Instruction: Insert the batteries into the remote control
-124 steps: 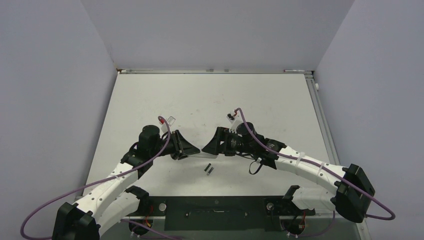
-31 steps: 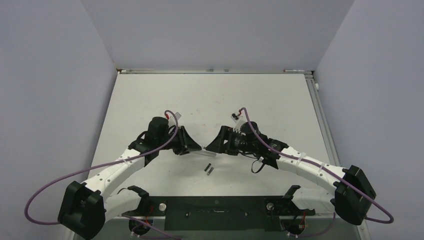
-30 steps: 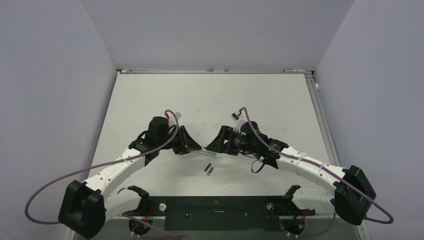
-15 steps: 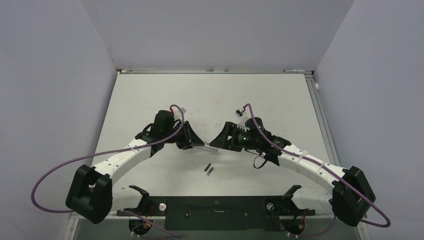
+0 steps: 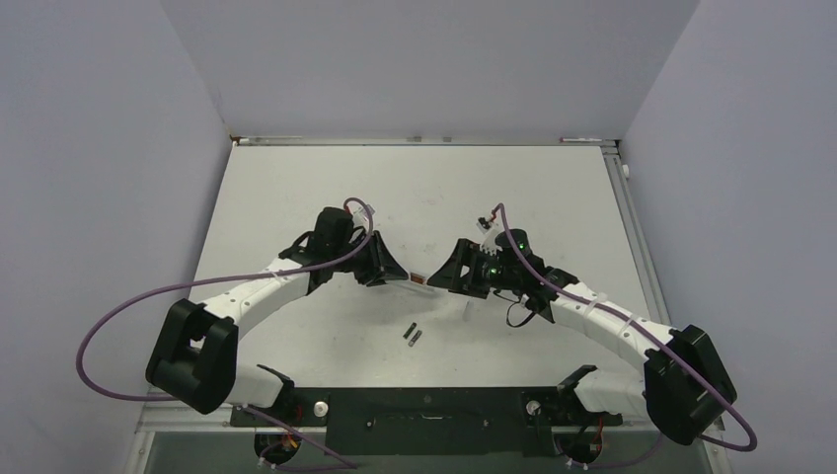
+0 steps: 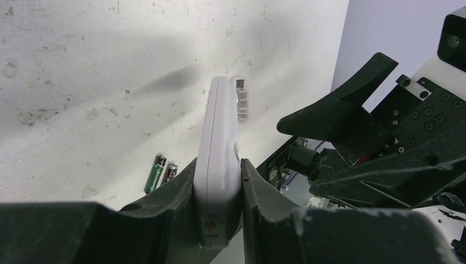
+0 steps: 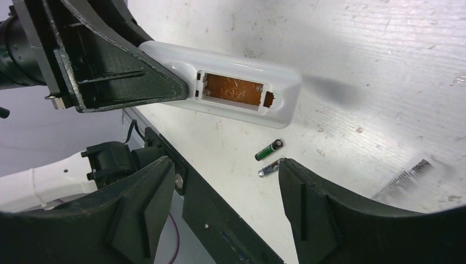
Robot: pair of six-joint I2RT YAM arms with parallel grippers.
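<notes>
White links and bulky black joint housings made up the left arm (image 5: 252, 292) and right arm (image 5: 602, 318), each trailing a looping purple cable (image 5: 99, 326). The left pincer (image 6: 218, 181) and right pincer (image 7: 225, 165) were matte black with wedge-shaped fingers.

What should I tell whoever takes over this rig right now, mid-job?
Left gripper: jaws shut on the remote control, held above the table, its open battery slot empty.
Right gripper: jaws open, empty, facing the slot.
The batteries: side by side on the table, near the arm bases.
Done: remote lifted, slot exposed. Left: pick up and seat both batteries.
</notes>
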